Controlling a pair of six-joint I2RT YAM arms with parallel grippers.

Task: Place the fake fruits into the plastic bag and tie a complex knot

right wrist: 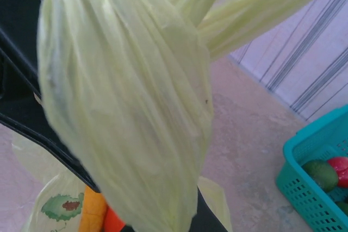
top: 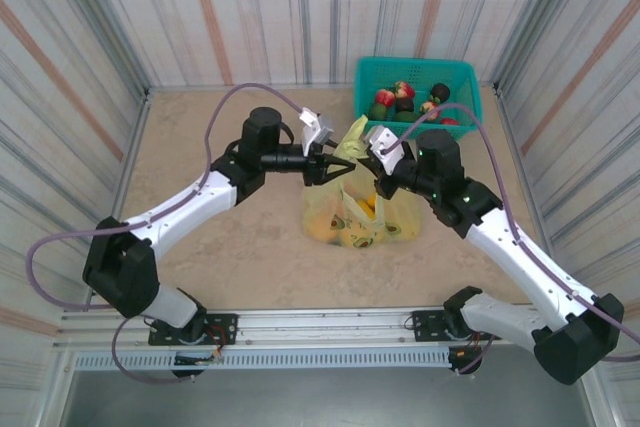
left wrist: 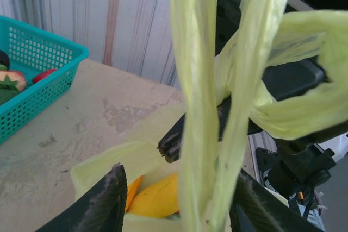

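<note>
- Plastic bag (top: 350,215): we see it lying near the middle of the table (top: 220,257), pale yellow-green, with its top pulled up between the two arms.
- Fake fruits (top: 366,209): orange and yellow ones show through the bag. The left wrist view has a yellow one (left wrist: 157,199) in the bag's mouth.
- Handle strips (left wrist: 190,80): two twisted strips rise side by side, and a third band crosses them at 3 o'clock.
- Left gripper (top: 325,167): it sits at 11 o'clock from the bag with its fingers (left wrist: 106,205) about half open. The two strips pass between them unclamped.
- Right gripper (top: 374,165): it sits at 1 o'clock from the bag. A handle strip drapes over it, and it is shut.
- Teal mesh basket (top: 462,73): it stands at 1 o'clock, well apart from the bag, with red, green and dark fruits (top: 403,90) inside.
</note>
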